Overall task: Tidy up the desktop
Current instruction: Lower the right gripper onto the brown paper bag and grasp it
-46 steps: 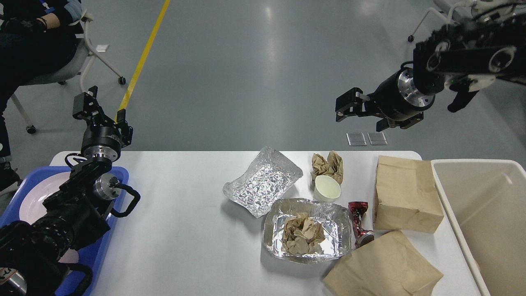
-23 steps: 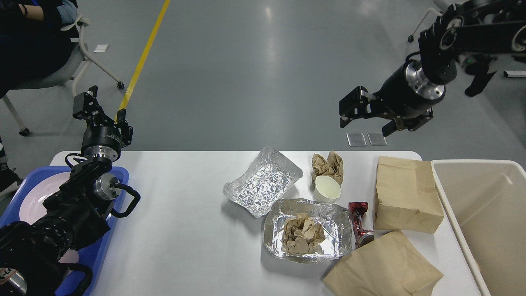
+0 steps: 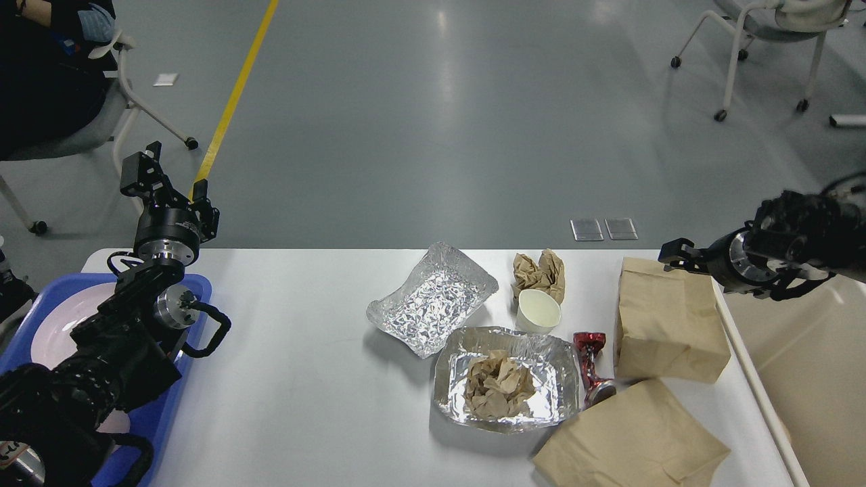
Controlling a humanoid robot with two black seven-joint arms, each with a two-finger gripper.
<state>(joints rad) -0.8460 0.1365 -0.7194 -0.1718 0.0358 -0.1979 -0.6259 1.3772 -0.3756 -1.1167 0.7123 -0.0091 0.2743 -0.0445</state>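
A: Where was the rubbish sitting?
B: All on the large white rectangular desktop [image 3: 304, 379], right half: 2 crumpled foil trays [image 3: 433, 297], small white paper cup [image 3: 539, 311], crushed red can [image 3: 592, 365], 2 brown paper bags [image 3: 666, 318].
A: Right claw?
B: Right gripper [image 3: 673, 257] hung low at the far top corner of the upper bag, beside the beige bin [image 3: 798, 379]. Seen small and end-on (can't tell if fingers were parted).
A: Left?
B: Left gripper [image 3: 142, 172] was raised over the blue plastic tray [image 3: 155, 412] with its white plate [image 3: 61, 321], fingers apart, holding nothing.
A: Tips for the grab?
B: My guess: pinch the bag's folded top edge, not the flat face. Lift clear before swinging to the bin, since thin paper might tear or sag.
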